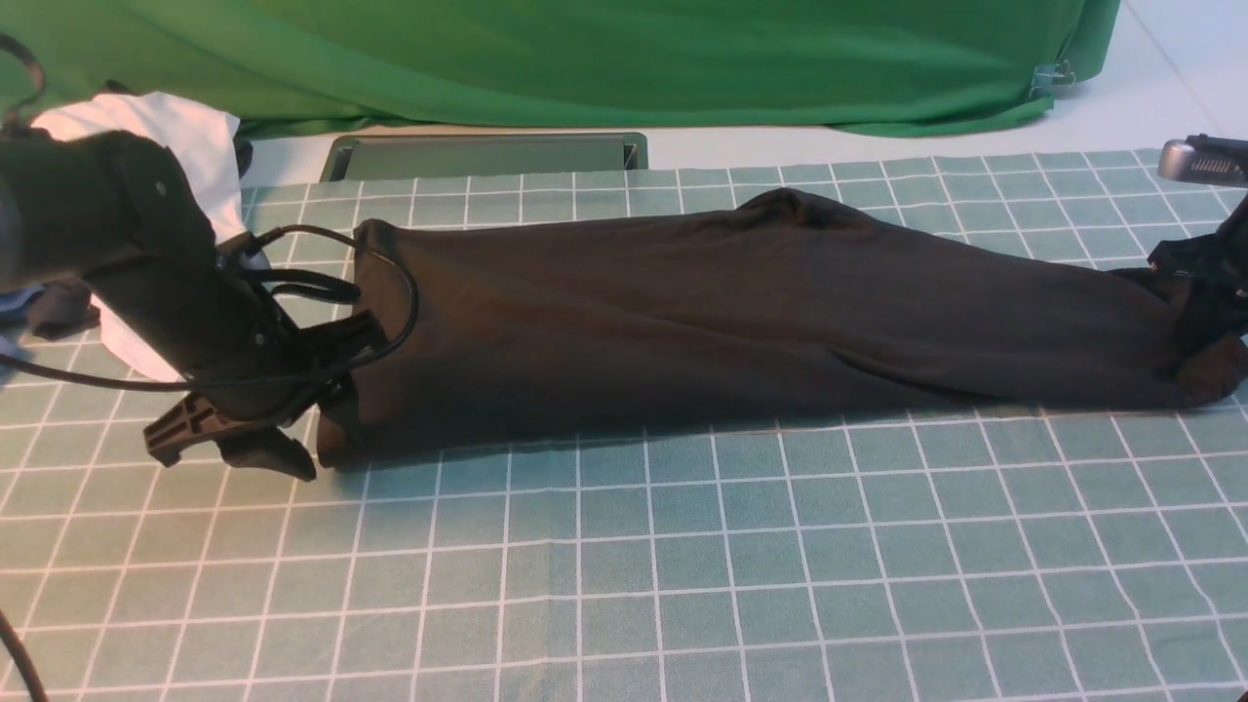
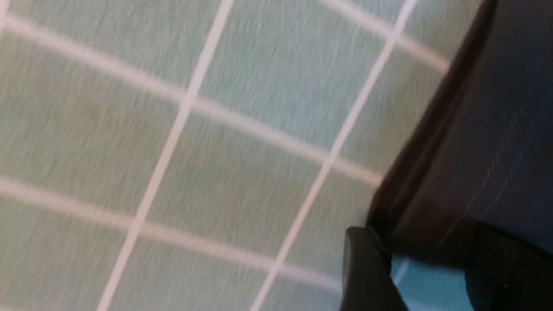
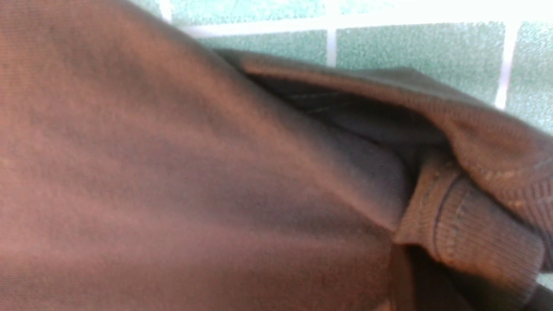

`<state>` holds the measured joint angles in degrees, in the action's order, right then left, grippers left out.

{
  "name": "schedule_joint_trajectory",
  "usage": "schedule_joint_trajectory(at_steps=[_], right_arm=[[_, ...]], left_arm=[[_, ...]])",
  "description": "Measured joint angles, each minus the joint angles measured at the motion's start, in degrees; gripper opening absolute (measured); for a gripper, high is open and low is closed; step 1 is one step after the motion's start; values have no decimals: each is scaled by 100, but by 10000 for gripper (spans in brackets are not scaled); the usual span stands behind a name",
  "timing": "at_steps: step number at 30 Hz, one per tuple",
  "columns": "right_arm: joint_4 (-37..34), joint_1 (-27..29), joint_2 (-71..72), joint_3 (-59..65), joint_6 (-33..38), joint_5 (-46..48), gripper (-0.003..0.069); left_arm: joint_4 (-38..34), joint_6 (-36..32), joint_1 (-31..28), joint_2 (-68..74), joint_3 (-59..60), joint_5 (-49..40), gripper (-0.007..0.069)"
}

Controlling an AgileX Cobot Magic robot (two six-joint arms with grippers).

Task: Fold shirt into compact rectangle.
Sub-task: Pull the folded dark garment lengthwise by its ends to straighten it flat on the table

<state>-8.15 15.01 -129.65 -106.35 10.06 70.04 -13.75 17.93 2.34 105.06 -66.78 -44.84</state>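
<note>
At opposite ends of the long black knit shirt (image 1: 682, 312), I post both arms for an end-to-end fold.
My left gripper (image 1: 232, 450) stands spread at the hem corner; whether my right gripper (image 1: 1204, 292) pinches cloth I cannot tell.

- You see the shirt (image 1: 741, 312) lying as a long dark band across the checked mat (image 1: 682, 585), running from 9 o'clock to 3 o'clock, and it is wider at the 9 o'clock end.
- Your left gripper (image 1: 234, 450) sits low over the mat at the shirt's 8 o'clock corner, just beside the cloth edge. It does not have hold of any cloth.
- A black cable (image 1: 405, 292) loops from that arm across the shirt's edge.
- Your right gripper (image 1: 1199, 302) is against the shirt's 3 o'clock end, and its jaws are lost against the dark cloth.
- A white garment (image 1: 185, 136) lies at 10 o'clock, behind your left arm.
- A grey tray (image 1: 487, 156) sits at 11 o'clock, with the green backdrop (image 1: 585, 58) at 12 o'clock.
</note>
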Motion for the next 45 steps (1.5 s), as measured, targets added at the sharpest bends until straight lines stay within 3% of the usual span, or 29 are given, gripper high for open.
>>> schedule_joint_trajectory(at_steps=[12, 15, 19, 20, 28, 34, 39, 45], right_arm=[[0, 0, 0, 0, -34, 0, 70], [0, 0, 0, 0, -34, 0, 70], [5, 0, 94, 113, -34, -28, 70], [11, 0, 146, 184, -34, -39, 70], [168, 14, 1218, 1425, -76, -55, 70], [304, 187, 2373, 2515, -196, -48, 70], [409, 342, 3005, 3228, -209, -54, 70], [529, 619, 3552, 3886, -215, -10, 70]], left_arm=[[-373, -177, -5, 330, -1, 654, 291], [-367, -204, -5, 361, -20, 640, 216], [-355, -333, -5, 384, -33, 585, 38], [-355, -341, -5, 387, -38, 566, 29], [-418, -460, 68, 228, 167, 91, 19], [-406, -622, 730, -382, 1064, -154, 19], [-345, -622, 929, -687, 1214, -423, 19], [213, -417, 964, -1283, 1216, -914, 19]])
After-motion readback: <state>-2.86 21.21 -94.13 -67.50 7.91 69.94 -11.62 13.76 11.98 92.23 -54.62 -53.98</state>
